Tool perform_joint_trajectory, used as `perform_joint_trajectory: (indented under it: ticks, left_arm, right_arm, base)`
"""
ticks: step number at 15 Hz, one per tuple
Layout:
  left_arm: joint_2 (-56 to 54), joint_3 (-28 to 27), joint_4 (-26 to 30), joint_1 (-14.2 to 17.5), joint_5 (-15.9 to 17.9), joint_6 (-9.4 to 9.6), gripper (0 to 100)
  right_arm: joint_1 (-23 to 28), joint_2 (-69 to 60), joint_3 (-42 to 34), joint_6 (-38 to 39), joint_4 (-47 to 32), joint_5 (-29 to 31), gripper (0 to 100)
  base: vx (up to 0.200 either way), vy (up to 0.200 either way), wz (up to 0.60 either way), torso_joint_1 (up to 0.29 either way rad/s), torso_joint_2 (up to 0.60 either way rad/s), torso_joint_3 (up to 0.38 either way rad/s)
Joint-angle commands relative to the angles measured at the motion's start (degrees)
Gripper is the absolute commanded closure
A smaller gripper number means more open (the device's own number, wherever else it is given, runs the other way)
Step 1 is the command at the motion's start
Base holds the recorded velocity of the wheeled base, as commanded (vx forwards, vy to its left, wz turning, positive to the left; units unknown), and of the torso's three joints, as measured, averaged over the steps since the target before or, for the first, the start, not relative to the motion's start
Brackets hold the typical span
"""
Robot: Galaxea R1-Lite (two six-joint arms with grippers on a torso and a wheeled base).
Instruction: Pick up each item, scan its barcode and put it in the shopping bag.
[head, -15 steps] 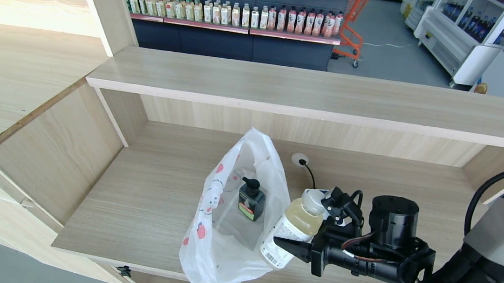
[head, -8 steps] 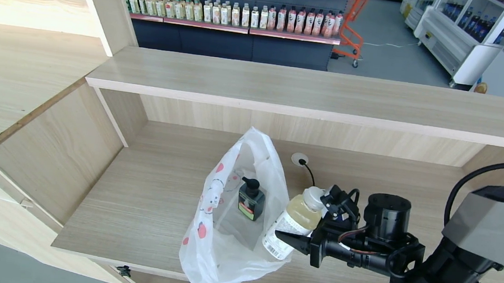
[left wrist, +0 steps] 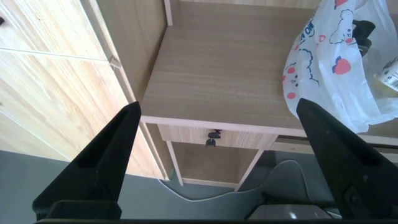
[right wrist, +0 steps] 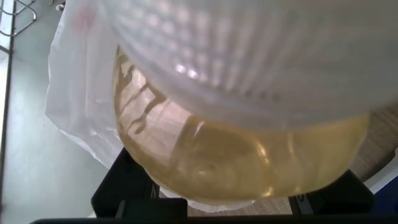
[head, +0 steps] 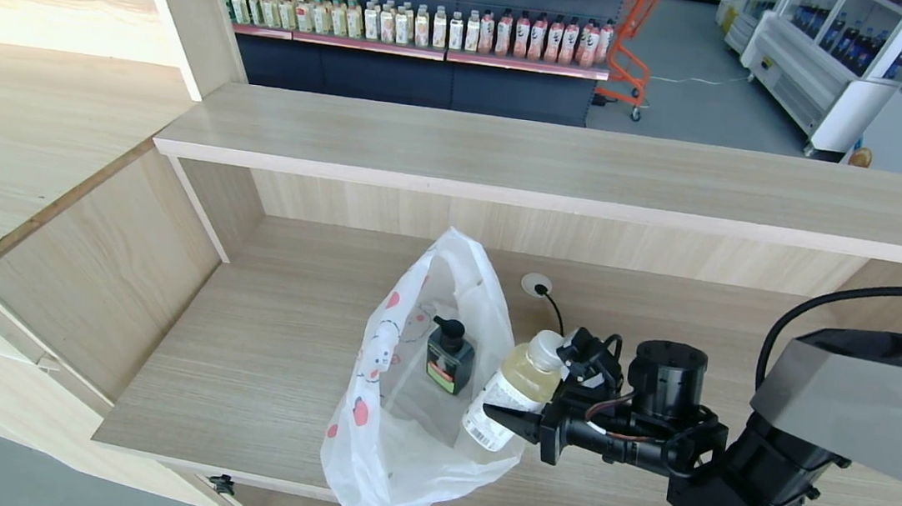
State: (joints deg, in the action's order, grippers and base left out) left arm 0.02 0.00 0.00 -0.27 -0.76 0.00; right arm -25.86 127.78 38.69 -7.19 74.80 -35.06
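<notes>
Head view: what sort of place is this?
Probably a small shop's checkout: shelves of bottled drinks behind the wooden counter, a glass-door drinks fridge at the far right, and a shopping bag on its lower desk.

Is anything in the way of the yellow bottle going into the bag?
Nothing visible blocks it. The right gripper holds the yellow bottle at the shopping bag's open mouth; the dark pump bottle inside leaves room.
</notes>
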Motion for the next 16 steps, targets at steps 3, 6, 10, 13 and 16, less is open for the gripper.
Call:
perform_joint_trajectory:
  ticks: [3,6,10,13,16]
  left_arm:
    - [-0.02,0.00,0.00,0.00,-0.04,0.00,0]
    - [-0.02,0.00,0.00,0.00,-0.04,-0.09,0]
    - [-0.02,0.00,0.00,0.00,-0.04,0.00,0]
    - [-0.02,0.00,0.00,0.00,-0.04,0.00,0]
    - [-0.02,0.00,0.00,0.00,-0.04,0.00,0]
  right_arm:
    - [-0.16,1.77,1.74,-0.19,-0.18,-0.01,100]
    - [-0.86,2.38,2.88,-0.45,-0.71,-0.01,100]
    - [-2.53,3.70,4.37,-0.89,-0.71,0.17,100]
    - [-2.62,4.67,4.46,-4.32,-0.71,0.26,100]
    - [-2.62,5.46,4.99,-6.61,-0.80,0.26,100]
  base:
    - [0.000,0.000,0.00,0.000,0.00,0.000]
    - [0.000,0.000,0.00,0.000,0.00,0.000]
    - [0.000,0.000,0.00,0.000,0.00,0.000]
    - [0.000,0.000,0.00,0.000,0.00,0.000]
    - [0.000,0.000,0.00,0.000,0.00,0.000]
